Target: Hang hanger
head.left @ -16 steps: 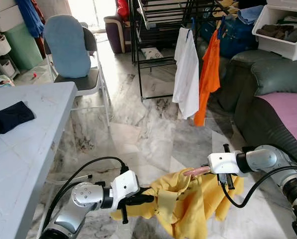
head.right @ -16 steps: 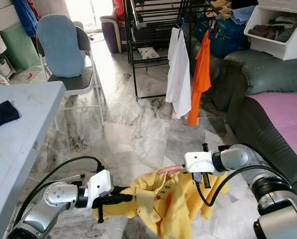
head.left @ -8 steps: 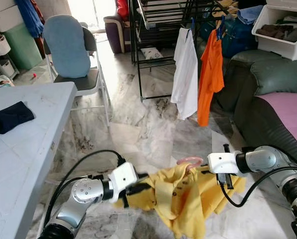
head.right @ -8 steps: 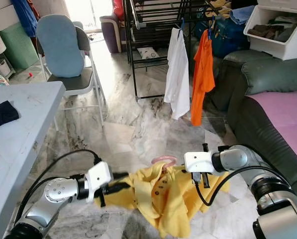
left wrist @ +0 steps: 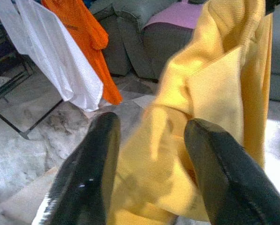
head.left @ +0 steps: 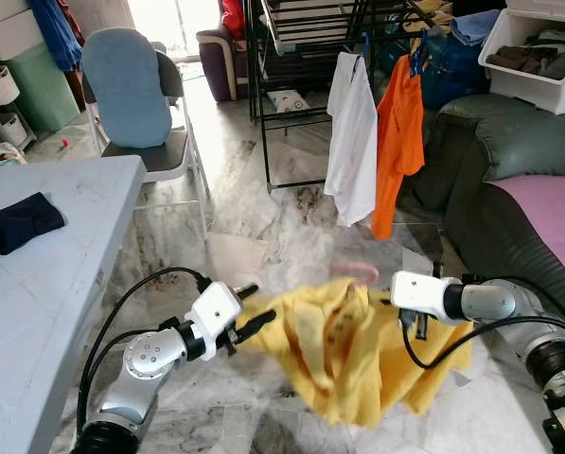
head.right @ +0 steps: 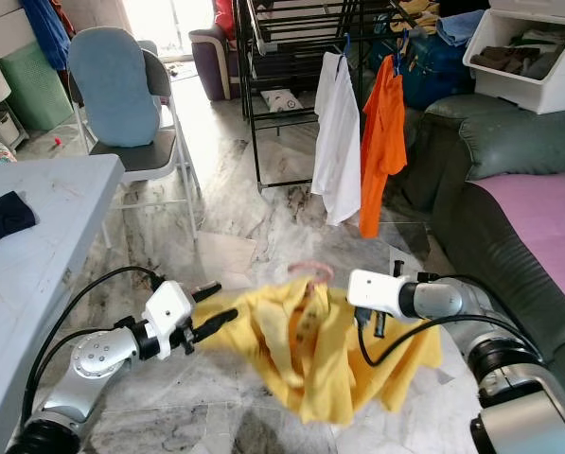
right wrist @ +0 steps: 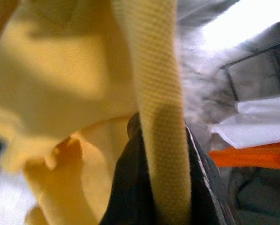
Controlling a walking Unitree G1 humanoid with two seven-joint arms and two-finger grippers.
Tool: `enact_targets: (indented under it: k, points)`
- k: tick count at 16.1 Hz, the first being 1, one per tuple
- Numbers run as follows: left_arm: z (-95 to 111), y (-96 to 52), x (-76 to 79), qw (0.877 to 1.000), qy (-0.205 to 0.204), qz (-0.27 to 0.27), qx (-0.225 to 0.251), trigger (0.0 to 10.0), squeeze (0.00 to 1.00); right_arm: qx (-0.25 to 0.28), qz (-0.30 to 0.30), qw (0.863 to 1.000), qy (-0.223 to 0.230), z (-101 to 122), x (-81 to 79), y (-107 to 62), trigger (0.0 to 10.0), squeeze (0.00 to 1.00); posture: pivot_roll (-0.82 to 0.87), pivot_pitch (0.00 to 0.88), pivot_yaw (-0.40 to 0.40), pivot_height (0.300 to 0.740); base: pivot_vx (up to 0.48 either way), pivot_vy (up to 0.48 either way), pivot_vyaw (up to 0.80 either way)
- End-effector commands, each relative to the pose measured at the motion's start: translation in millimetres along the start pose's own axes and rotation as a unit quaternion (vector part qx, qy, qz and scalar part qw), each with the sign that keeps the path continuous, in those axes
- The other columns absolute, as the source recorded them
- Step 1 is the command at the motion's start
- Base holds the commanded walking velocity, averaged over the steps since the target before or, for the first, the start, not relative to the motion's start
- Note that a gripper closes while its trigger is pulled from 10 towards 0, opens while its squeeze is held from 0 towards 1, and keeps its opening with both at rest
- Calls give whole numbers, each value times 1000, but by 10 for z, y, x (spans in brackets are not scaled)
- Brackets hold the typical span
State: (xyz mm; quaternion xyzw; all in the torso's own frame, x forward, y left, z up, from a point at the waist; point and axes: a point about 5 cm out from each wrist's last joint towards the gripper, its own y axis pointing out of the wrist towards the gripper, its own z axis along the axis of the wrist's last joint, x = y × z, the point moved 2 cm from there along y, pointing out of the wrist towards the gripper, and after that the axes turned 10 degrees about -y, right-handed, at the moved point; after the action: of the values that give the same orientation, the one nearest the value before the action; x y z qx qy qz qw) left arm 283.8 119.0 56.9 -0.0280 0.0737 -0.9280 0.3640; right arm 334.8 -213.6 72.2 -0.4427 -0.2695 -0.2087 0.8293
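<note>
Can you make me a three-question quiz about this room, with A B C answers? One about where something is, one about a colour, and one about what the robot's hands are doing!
1. Where does the dark blue cloth lie?
A. on the grey table
B. on the sofa
C. on the floor

2. What colour is the shirt that the robot holds up?
A. green
B. yellow
C. purple

3. What is the left gripper doing?
A. hanging idle
B. holding a cup
C. letting go of the shirt's edge

Answers:
1 A, the cloth rests on the tabletop at the robot's left.
2 B, the fabric between both arms is yellow.
3 C, its black fingers have opened, while the right gripper holds the other side.
</note>
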Motion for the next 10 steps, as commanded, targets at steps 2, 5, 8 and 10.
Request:
enact_targets:
  k: [2,5,8,10]
  points:
    - [20,-58,-181,989,-68,121,41,10000,1000,12,-104,990,96,10,89,39,0,0,-135,0,28,740,0,0,0]
    - [-33,-69,-321,958,-135,244,60,10000,1000,1,-245,927,283,-91,117,89,0,0,-133,0,26,740,0,0,0]
    - [-20,-52,-308,946,-170,266,79,10000,31,-7,-310,876,370,-125,16,121,10000,0,-134,0,25,740,0,0,0]
    - [-19,-42,-287,942,-175,275,82,10000,0,-11,-333,847,415,-111,-104,157,10000,0,-137,0,28,740,0,0,0]
